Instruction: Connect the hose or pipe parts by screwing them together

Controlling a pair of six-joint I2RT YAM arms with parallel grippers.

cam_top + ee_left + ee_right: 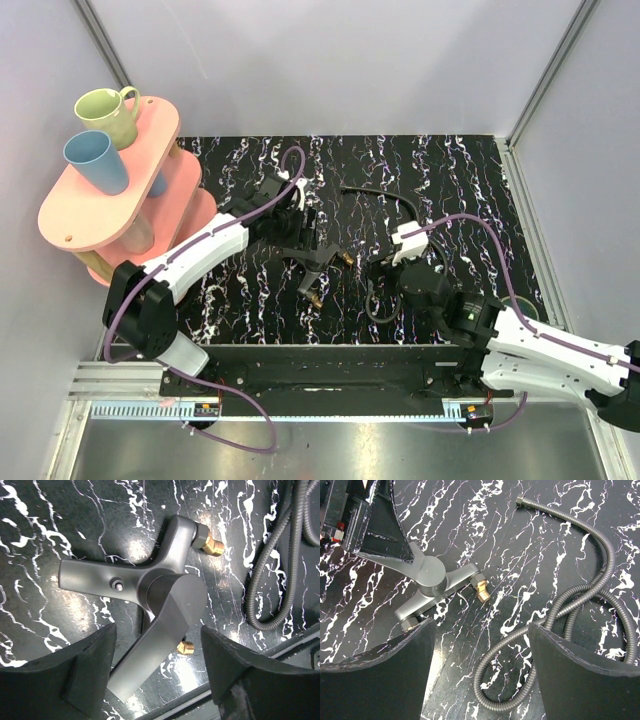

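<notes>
Two spread grippers here: your left gripper point(157, 632) straddles the grey fitting point(150, 580) lying on the bench point(35, 540), and your right gripper point(481, 630) hovers over the coiled hose point(611, 560) nearby. Pinch its smooth body off-centre and the fitting could twist or skid.

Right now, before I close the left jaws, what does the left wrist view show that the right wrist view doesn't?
Only the left wrist view: the small stud on the forked fitting, and its lever lying between the open fingers of the left gripper.
Only the right wrist view: the end nut of the hose, its whole coil, and the right gripper open over a hose loop.
Both: the fitting, one brass tip, part of the hose, the marbled table.
</notes>
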